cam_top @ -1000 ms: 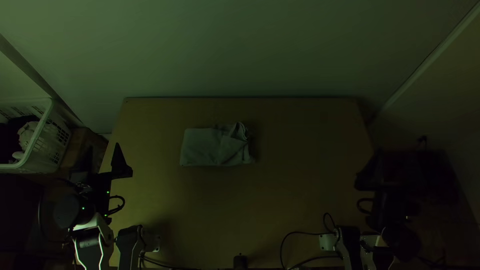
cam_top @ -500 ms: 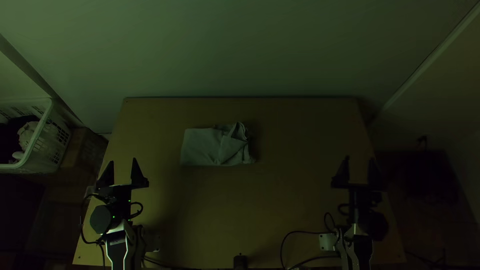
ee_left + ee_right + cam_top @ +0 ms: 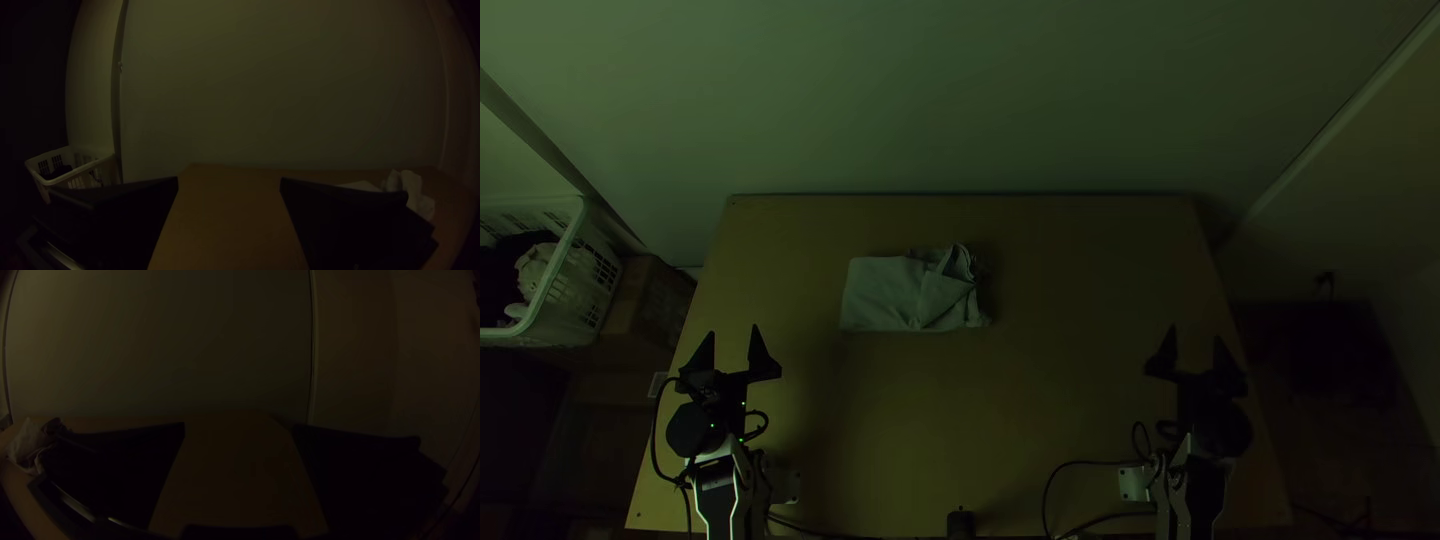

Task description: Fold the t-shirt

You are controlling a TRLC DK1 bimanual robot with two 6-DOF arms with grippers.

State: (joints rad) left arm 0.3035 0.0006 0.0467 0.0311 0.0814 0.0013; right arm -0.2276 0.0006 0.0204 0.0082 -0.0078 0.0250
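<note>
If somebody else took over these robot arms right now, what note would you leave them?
Left gripper: open, holding nothing, over the table's left side.
Right gripper: open, holding nothing, over the right side.
T-shirt: on the far half of the table, a bit left of the middle.
Done: it is folded into a compact, roughly rectangular bundle, smooth at its left end.
Left to do: perhaps tidy the right end, where the cloth is creased and bunched; otherwise the fold looks about finished.
</note>
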